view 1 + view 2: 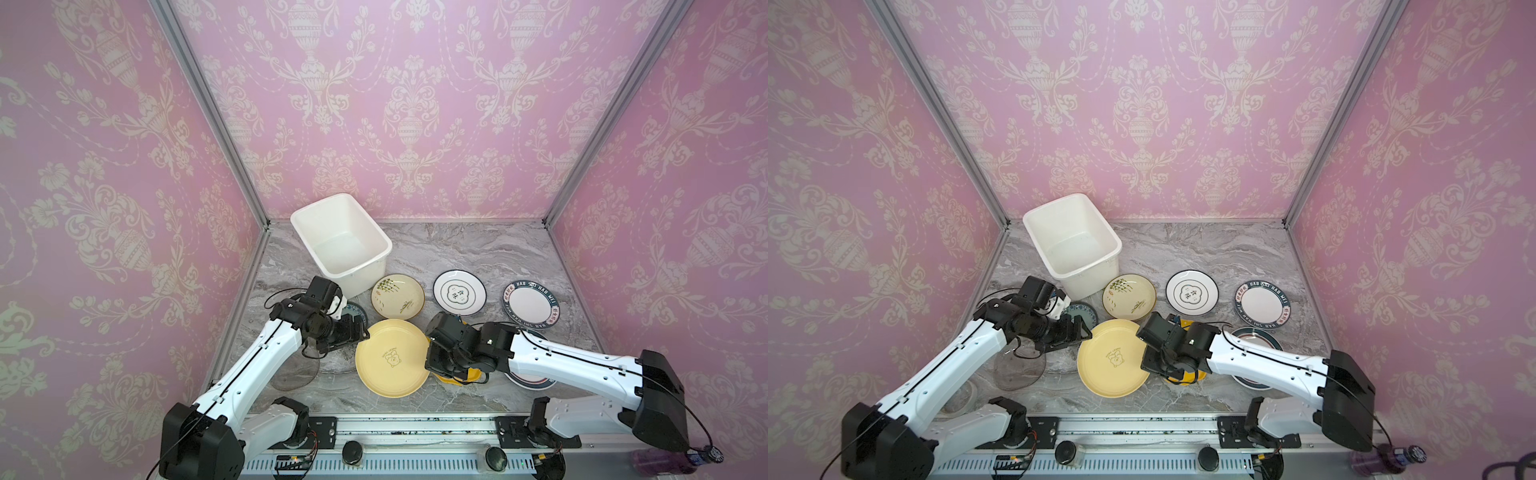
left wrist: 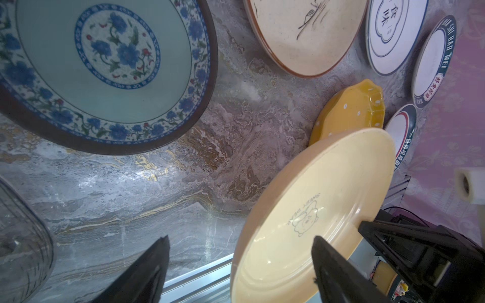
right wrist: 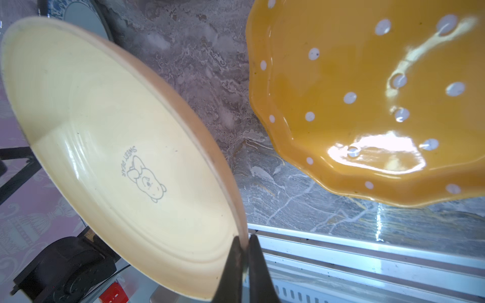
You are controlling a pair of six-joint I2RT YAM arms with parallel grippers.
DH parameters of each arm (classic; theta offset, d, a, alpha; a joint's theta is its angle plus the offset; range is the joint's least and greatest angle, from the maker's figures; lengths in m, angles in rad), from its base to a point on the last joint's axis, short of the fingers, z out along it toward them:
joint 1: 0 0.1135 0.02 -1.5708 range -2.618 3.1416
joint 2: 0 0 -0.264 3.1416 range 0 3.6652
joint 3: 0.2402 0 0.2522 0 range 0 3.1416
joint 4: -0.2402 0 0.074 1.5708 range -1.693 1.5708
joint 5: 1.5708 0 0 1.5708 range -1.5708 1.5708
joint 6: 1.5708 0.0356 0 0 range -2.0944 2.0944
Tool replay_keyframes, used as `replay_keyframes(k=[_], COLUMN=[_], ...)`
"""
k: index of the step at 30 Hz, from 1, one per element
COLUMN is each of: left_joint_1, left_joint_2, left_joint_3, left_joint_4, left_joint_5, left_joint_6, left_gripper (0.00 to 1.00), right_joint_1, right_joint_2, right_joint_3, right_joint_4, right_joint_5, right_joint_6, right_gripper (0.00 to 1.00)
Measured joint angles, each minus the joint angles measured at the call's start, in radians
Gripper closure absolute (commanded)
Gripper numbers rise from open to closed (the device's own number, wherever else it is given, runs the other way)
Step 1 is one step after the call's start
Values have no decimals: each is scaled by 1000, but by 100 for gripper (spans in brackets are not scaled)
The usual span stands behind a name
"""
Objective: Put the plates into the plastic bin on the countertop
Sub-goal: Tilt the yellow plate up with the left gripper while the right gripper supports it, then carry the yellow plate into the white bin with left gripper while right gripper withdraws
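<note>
The right arm's fingers (image 3: 232,267) are clamped on the pale yellow plate (image 1: 392,357) at its 3 o'clock rim. The plate seems tilted above the bench (image 1: 457,249). The left arm's fingers (image 2: 147,267) stand apart at its 9 o'clock. The bin (image 1: 300,219) sits at its 11 o'clock.

1. Pale yellow plate (image 1: 392,359): grey bear outline at centre.
2. Scalloped plate (image 3: 367,105): deep yellow, white dots.
3. Cream plate (image 1: 397,296): green sprigs, brown rim.
4. Teal plate (image 2: 105,65): blue floral bands, dark rim.
5. Bin (image 1: 361,274): plain white.
6. Surface (image 1: 478,249): grey-white marble veining.
7. Walls (image 1: 104,166): pink, cream damask urns.
</note>
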Motion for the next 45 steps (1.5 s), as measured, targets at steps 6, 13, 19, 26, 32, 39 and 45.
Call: replay_keyframes(k=[6, 13, 19, 26, 32, 39, 45], left_joint_1=[-16, -52, -60, -63, -65, -71, -71], left_joint_2=[-33, -47, -95, -117, -130, -158, -106], left_joint_3=[14, 14, 15, 28, 54, 172, 394], left_joint_4=[2, 21, 31, 27, 26, 31, 39], left_joint_5=[32, 99, 114, 125, 117, 50, -112], left_joint_6=[4, 4, -11, -23, -60, -130, -153], left_gripper=[28, 49, 70, 95, 100, 100, 100], right_joint_1=[0, 0, -1, -16, -38, -111, -145], right_joint_2=[-78, -106, -109, -111, -134, -256, -366], right_joint_3=[25, 69, 79, 88, 108, 132, 140], right_joint_4=[-30, -40, -47, -55, -61, -60, -117], right_joint_5=[23, 34, 48, 67, 81, 106, 187], right_joint_6=[-19, -43, -51, -52, -66, -101, -119], right_gripper=[100, 100, 100, 100, 83, 59, 53])
